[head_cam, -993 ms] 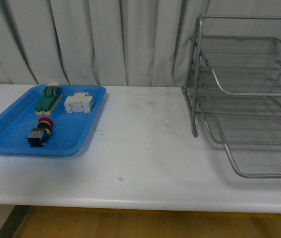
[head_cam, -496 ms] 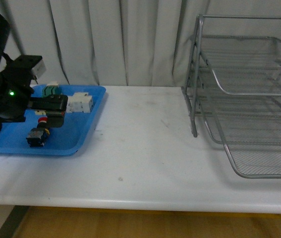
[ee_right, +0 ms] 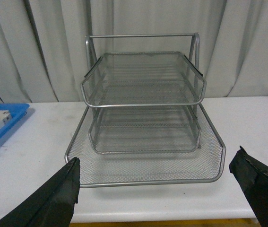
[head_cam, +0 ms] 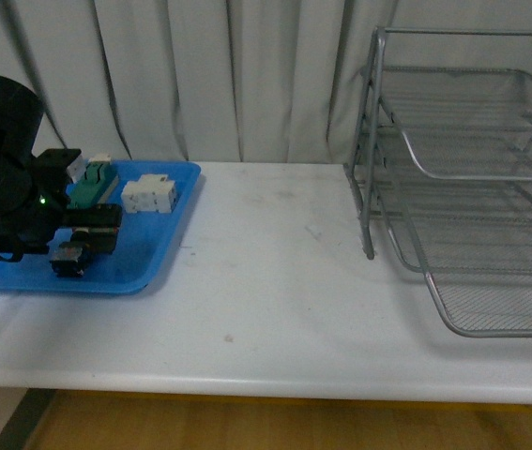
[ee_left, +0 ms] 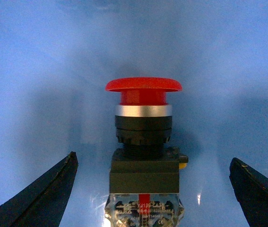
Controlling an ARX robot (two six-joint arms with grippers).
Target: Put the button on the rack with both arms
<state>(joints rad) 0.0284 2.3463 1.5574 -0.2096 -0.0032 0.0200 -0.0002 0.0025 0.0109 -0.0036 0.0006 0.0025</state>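
Note:
The button (ee_left: pixel 143 137) lies on the blue tray (ee_left: pixel 39 71), with a red mushroom cap, silver ring and black body. My left gripper (ee_left: pixel 152 157) is open. Its fingers (ee_left: pixel 44 198) stand on either side of the button's body, apart from it. In the front view the left gripper (head_cam: pixel 95 230) hangs low over the tray and hides the cap, so only the button's body (head_cam: pixel 67 260) shows. The silver wire rack (head_cam: pixel 463 187) stands at the far right of the table. My right gripper (ee_right: pixel 157 156) is open and empty, facing the rack (ee_right: pixel 143 105) from the front.
A green-and-cream switch (head_cam: pixel 92 185) and a white terminal block (head_cam: pixel 150 195) lie at the back of the blue tray (head_cam: pixel 153 253). The white table (head_cam: pixel 275 272) runs between tray and rack. A curtain hangs behind. The rack's bottom tray (ee_right: pixel 143 182) is slid out.
My left arm has come into view from the left and dropped over the tray, bringing its open fingers around the button. The button and the rack have not moved.

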